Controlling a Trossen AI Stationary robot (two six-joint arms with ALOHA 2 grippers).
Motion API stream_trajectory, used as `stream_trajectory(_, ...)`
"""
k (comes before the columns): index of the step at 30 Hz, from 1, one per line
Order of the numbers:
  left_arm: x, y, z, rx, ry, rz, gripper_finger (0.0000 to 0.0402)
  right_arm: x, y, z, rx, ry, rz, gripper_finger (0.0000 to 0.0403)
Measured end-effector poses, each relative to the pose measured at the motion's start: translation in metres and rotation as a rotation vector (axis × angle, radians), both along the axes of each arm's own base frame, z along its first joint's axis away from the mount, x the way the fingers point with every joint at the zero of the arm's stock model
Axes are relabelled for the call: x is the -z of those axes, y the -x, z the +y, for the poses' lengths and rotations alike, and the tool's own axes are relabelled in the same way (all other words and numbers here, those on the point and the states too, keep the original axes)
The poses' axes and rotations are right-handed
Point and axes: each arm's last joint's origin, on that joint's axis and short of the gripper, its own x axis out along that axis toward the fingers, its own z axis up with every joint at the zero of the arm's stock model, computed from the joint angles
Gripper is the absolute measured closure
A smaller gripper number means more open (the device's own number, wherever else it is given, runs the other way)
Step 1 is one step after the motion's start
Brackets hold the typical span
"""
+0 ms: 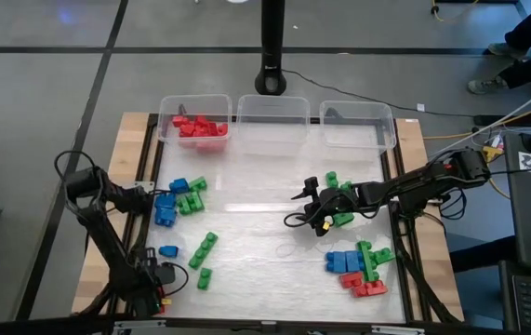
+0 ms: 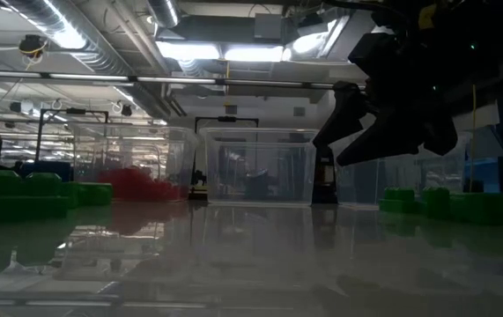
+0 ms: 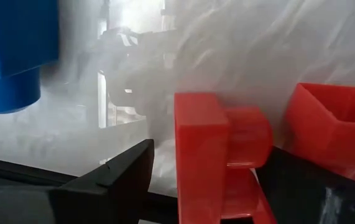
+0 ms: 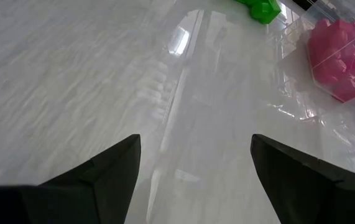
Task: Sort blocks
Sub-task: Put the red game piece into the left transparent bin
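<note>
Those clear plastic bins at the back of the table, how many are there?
3, in a row along the table's far edge: the left bin holds red blocks, the middle bin and the right bin look empty of blocks.

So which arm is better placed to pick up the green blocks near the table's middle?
Right. Its end effector hangs open and empty beside those green blocks; the left end effector sits far off around a red block.
</note>
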Motion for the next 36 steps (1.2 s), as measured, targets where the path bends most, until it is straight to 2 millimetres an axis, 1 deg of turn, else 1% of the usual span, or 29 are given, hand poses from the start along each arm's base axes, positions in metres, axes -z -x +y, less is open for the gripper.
stream_trajectory(3,0.001,0.000,0.000,-0.005,-0.011,0.001,0.0144,0.000,0.000,0.000,0.000,0.000,0.000,0.0097)
stream_trajectory(5,0.001,-0.001,0.000,-0.010,-0.015,-0.002,0.0156,0.000,0.000,0.000,0.000,0.000,0.000,0.0097)
stream_trajectory(11,0.002,-0.001,0.002,-0.012,-0.031,-0.001,0.0221,0.000,0.000,0.000,0.000,0.000,0.000,0.0097)
stream_trajectory(14,0.001,-0.002,0.003,-0.018,-0.032,0.000,0.0245,0.000,0.000,0.000,0.000,0.000,0.000,0.0097)
stream_trajectory(20,-0.006,-0.008,0.009,-0.047,-0.022,-0.023,0.0245,0.000,0.000,0.000,0.000,0.000,0.000,0.0097)
stream_trajectory(24,-0.018,-0.016,0.016,-0.089,0.014,-0.052,0.0238,0.000,0.000,0.000,0.000,0.000,0.000,0.0097)
stream_trajectory(29,-0.039,-0.029,0.030,-0.154,0.082,-0.114,0.0245,0.000,0.000,0.000,0.000,0.000,0.000,0.0097)
stream_trajectory(33,-0.061,-0.039,0.047,-0.228,0.119,-0.237,0.0243,0.000,0.000,0.000,0.000,0.000,0.000,0.0097)
stream_trajectory(36,-0.079,-0.048,0.065,-0.277,0.122,-0.358,0.0242,0.000,0.000,0.000,0.000,0.001,0.000,0.0097)
